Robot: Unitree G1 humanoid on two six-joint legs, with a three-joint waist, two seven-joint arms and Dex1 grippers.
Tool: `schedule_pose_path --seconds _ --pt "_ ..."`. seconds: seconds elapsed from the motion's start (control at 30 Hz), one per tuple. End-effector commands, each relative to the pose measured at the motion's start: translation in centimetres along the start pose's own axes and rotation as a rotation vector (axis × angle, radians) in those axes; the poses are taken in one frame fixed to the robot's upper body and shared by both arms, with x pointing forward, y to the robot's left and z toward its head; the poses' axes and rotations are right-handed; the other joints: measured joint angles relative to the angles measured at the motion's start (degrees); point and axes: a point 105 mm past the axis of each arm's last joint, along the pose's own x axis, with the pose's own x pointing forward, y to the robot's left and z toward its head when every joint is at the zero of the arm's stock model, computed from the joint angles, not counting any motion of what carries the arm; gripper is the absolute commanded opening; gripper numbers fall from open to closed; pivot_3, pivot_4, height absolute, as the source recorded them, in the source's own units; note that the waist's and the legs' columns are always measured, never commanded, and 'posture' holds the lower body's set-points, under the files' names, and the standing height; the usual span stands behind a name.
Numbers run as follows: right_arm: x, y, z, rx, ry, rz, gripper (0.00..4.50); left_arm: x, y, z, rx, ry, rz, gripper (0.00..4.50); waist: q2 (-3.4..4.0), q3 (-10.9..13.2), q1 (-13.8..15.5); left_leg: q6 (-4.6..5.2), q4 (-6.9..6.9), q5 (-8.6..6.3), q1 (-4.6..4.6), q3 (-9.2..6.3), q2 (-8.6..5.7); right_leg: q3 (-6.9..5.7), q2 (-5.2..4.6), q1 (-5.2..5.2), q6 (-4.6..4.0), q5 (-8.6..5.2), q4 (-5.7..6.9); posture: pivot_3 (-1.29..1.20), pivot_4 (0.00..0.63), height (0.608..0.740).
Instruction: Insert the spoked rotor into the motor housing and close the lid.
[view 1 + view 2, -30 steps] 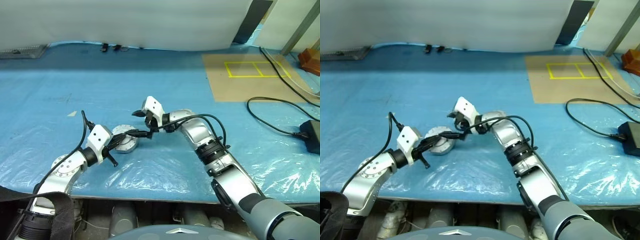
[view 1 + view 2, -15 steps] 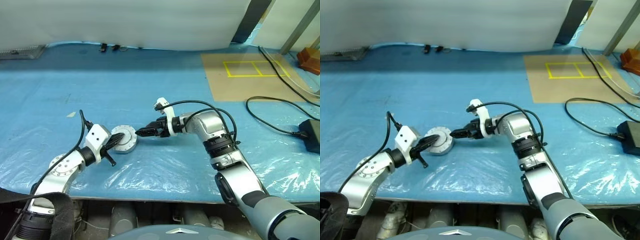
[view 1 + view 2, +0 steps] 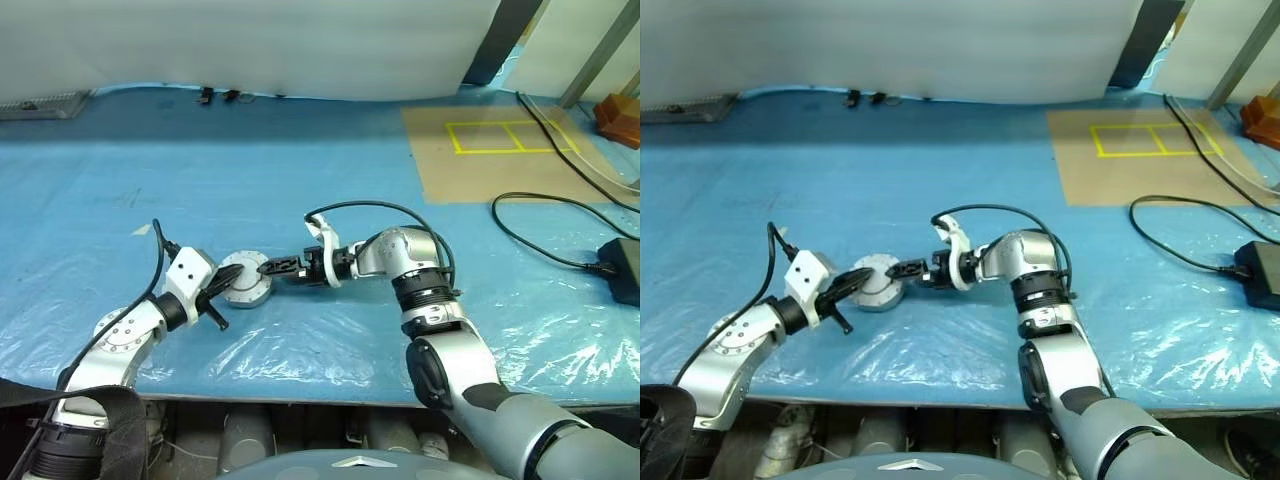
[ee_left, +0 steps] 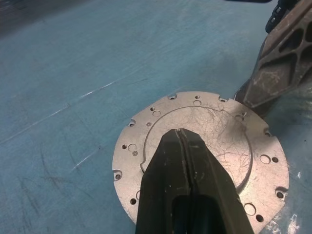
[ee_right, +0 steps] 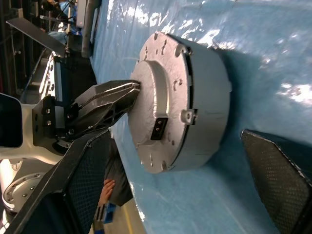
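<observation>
Left tool [image 3: 232, 284]: you see it clenched, tips resting on the grey top of the lid [image 3: 247, 281].
Lid: left of frame centre, seated on the motor housing on the blue-covered bench [image 3: 330, 190].
Right tool [image 3: 266, 268]: released, jaws wide on both sides of the lid.
Far right: black cable [image 3: 545, 240], yellow-taped board [image 3: 500, 150].

I think this is a workshop or a robot lab. My work table [image 3: 120, 150] is covered in shiny blue plastic, with yellow tape squares [image 3: 512, 138] on brown board and black cables [image 3: 545, 250] lying around.
</observation>
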Motion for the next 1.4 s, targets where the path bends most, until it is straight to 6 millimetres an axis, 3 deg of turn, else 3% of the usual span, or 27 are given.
schedule_pose_path --seconds 0.03,0.13,0.2,0.5,0.73,0.87,1.03,1.13,1.23,1.4 --pt "0.8 1.1 -0.6 0.021 0.032 0.031 4.48 -0.3 0.1 -2.1 -0.035 0.081 0.015 0.00 0.01 0.0 0.0 0.00 0.00 0.00 -0.01 0.00 0.00 0.00 0.00 0.00 0.00 0.00 0.00 0.00 0.150 0.740" --pt "0.7 1.2 0.0 0.041 -0.012 0.045 4.48 -0.3 0.0 -2.1 -0.032 0.080 0.014 0.00 0.02 0.0 0.1 0.00 -0.02 0.00 0.00 -0.01 0.00 0.00 0.00 0.00 0.13 -0.07 -0.03 0.00 0.150 0.740" --pt "0.4 1.2 0.3 0.062 -0.039 0.063 4.10 -0.5 -0.1 -2.3 -0.029 0.085 0.012 0.00 0.03 0.0 0.1 -0.01 -0.03 0.00 -0.01 -0.01 -0.01 0.00 -0.01 0.00 0.28 -0.16 -0.04 0.00 0.150 0.740" --pt "0.3 1.6 0.7 0.081 -0.079 0.097 1.18 -0.5 0.2 -2.2 -0.029 0.077 0.021 0.00 0.22 0.1 0.2 -0.01 -0.15 0.00 -0.10 0.02 -0.03 0.00 0.00 -0.12 0.04 -0.02 -0.09 0.00 0.150 0.740" --pt "0.4 0.4 0.2 0.111 -0.058 0.032 1.11 -0.4 0.4 -1.9 -0.039 0.055 0.036 0.00 0.23 0.1 0.1 -0.01 -0.21 0.00 -0.11 0.03 -0.05 0.00 -0.01 -0.12 0.08 -0.05 -0.13 0.00 0.150 0.740" --pt "0.3 0.8 0.5 0.115 -0.082 0.062 1.11 -0.5 3.1 1.1 -0.297 -0.190 0.220 0.00 0.28 0.1 0.1 -0.02 -0.22 0.00 -0.11 0.07 -0.08 0.00 -0.04 -0.12 0.08 -0.05 -0.13 0.00 0.150 0.740" --pt "0.2 0.8 0.5 0.160 -0.088 0.081 1.11 -2.2 5.6 2.2 -0.497 -0.352 0.343 0.00 0.18 0.2 0.1 -0.04 -0.22 0.02 -0.40 0.11 0.00 -0.03 0.06 -0.39 0.02 -0.02 -0.10 0.00 0.150 0.740" --pt "-0.1 1.8 2.2 0.230 -0.178 0.180 1.11 -3.4 6.6 1.5 -0.606 -0.386 0.392 0.00 0.17 0.2 0.2 -0.05 -0.22 0.02 -0.56 0.11 -0.04 -0.03 0.04 -0.47 0.03 -0.02 -0.17 0.00 0.150 0.740" --pt "-0.4 2.4 3.4 0.257 -0.244 0.234 1.11 -4.1 6.2 0.9 -0.762 -0.440 0.382 0.00 0.13 0.2 0.2 -0.06 -0.22 0.01 -0.69 0.19 -0.06 -0.03 0.03 -0.60 0.04 -0.03 -0.17 0.00 0.150 0.740" --pt "-0.5 3.2 4.4 0.261 -0.307 0.268 1.11 -4.4 3.6 1.0 -0.961 -0.533 0.270 0.00 0.03 0.3 0.3 -0.06 -0.21 0.01 -0.88 0.43 -0.02 -0.04 0.05 -0.81 0.04 -0.02 -0.14 0.00 0.150 0.740"
